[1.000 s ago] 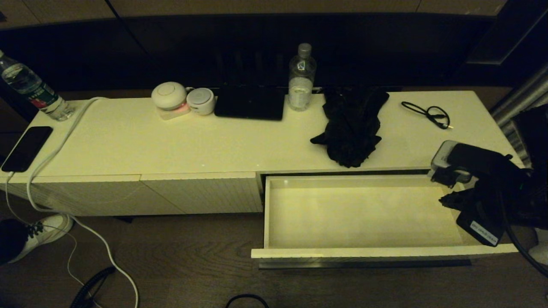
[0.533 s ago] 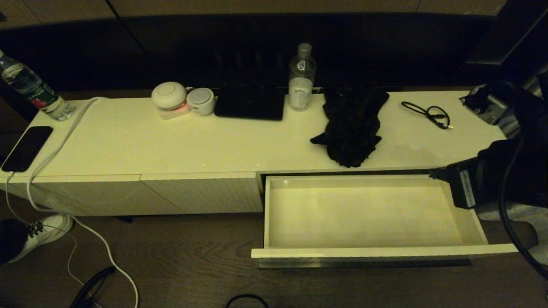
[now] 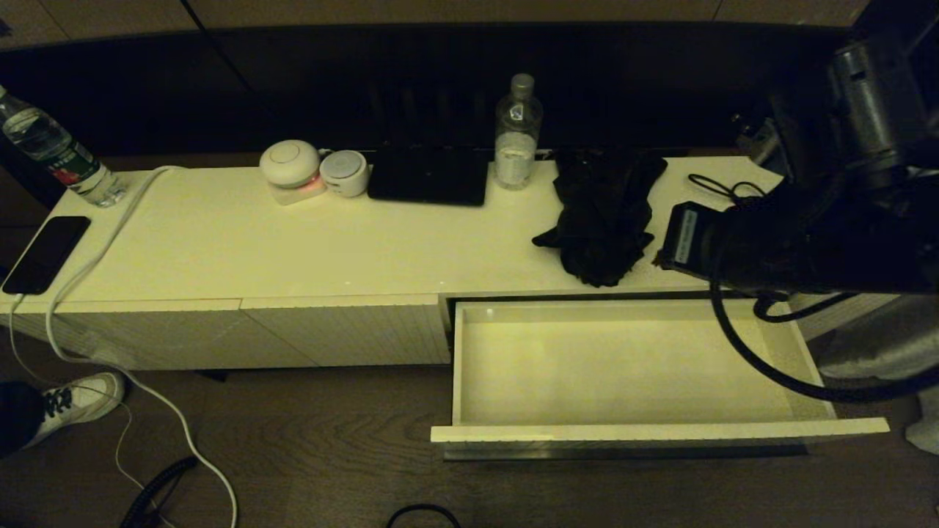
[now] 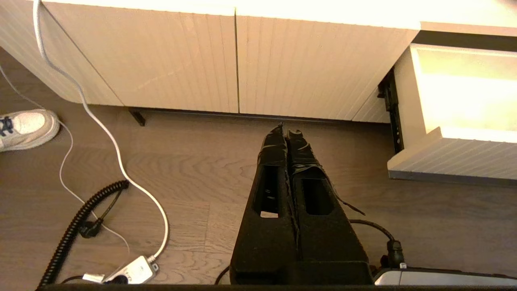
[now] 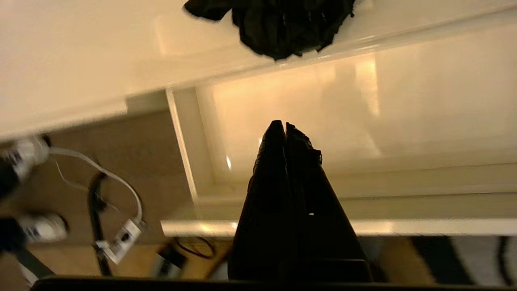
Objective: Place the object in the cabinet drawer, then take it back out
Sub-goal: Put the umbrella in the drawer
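Note:
The black umbrella [image 3: 603,220] lies bunched on the cabinet top, just behind the open cabinet drawer [image 3: 653,431], whose pale inside holds nothing. My right arm [image 3: 807,242] reaches in from the right above the cabinet's right end, close beside the umbrella. In the right wrist view the right gripper [image 5: 284,124] is shut with nothing in it, hovering over the drawer [image 5: 183,149]; the umbrella [image 5: 282,24] lies apart beyond it. My left gripper [image 4: 286,131] is shut with nothing in it, low over the floor before the closed ribbed panels, with the drawer front [image 4: 444,157] off to one side.
On the cabinet top stand a water bottle [image 3: 517,136], a flat black pad [image 3: 429,180], two round white devices [image 3: 291,165], a second bottle [image 3: 55,154] and a phone [image 3: 45,253] on a white cable [image 3: 95,257]. A thin black cable [image 3: 733,192] lies partly behind my arm.
My right arm has swung from the drawer's right end up and back, then leftward over the cabinet top toward the umbrella. The umbrella and the drawer have not moved.

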